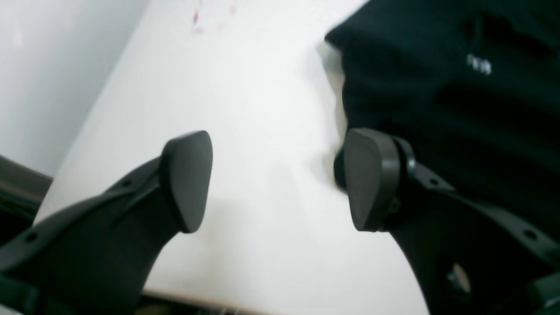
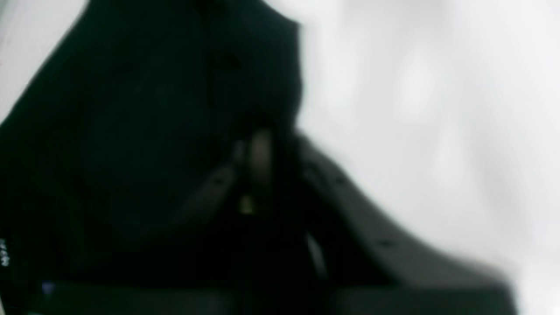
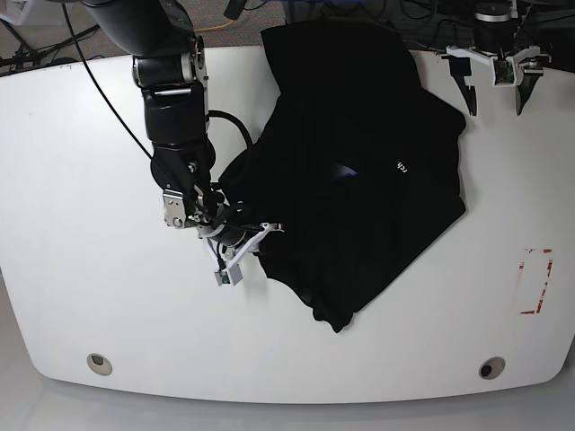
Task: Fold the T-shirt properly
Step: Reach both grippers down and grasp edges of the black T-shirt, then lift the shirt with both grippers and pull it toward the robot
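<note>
Black T-shirt [image 3: 359,153]: one, crumpled | right gripper [image 3: 235,235]: pinching its edge | left gripper [image 1: 280,179]: spread, empty

My right gripper [image 2: 256,153] sits at the center of a badly blurred picture, its jaws drawn together on a fold of the T-shirt [image 2: 153,131]. The black cloth fills most of the view from 7 o'clock round to 12 o'clock. A tiny white mark shows on it at 8 o'clock, with a bluish speck just below. Bare white table [image 2: 415,109] spreads from 1 o'clock to 4 o'clock.
</note>
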You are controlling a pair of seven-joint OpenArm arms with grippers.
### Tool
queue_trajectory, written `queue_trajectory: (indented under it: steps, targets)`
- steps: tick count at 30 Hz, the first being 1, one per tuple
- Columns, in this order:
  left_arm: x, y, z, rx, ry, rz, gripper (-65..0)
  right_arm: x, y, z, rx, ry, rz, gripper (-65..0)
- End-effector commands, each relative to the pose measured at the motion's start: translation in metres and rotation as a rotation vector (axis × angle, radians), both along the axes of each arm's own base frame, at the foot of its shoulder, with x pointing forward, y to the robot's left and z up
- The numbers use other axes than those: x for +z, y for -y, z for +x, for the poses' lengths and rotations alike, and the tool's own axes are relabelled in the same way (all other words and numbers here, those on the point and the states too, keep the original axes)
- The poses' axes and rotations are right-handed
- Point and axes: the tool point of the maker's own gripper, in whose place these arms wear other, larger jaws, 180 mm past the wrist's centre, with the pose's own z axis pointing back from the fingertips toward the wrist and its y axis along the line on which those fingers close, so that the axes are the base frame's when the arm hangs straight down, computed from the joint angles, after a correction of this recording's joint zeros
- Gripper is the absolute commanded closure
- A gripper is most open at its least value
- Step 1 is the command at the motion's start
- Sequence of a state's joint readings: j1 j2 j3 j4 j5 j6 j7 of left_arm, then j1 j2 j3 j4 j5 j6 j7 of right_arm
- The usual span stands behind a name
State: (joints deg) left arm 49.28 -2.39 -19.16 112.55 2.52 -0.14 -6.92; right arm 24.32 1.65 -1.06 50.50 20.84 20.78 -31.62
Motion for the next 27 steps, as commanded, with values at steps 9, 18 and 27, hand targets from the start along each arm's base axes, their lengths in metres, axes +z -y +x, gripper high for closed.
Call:
queue_trajectory:
  steps: [9, 18, 27]
  targets:
    - [-0.025, 0.013, 0.019, 0.007, -0.133, -0.067, -44.2, 0.024, 0.018, 0.023, -0.015, 0.065, -0.026, 0.0]
    - [-0.057, 0.024, 0.042, -0.067, -0.216, -0.117, -44.0, 0.021, 0.022, 0.020, -0.012, 0.061, -0.032, 0.0]
    - [-0.082, 0.018, 0.060, -0.072, -0.248, -0.123, -43.8, 0.021, 0.023, 0.021, -0.013, 0.061, -0.033, 0.0]
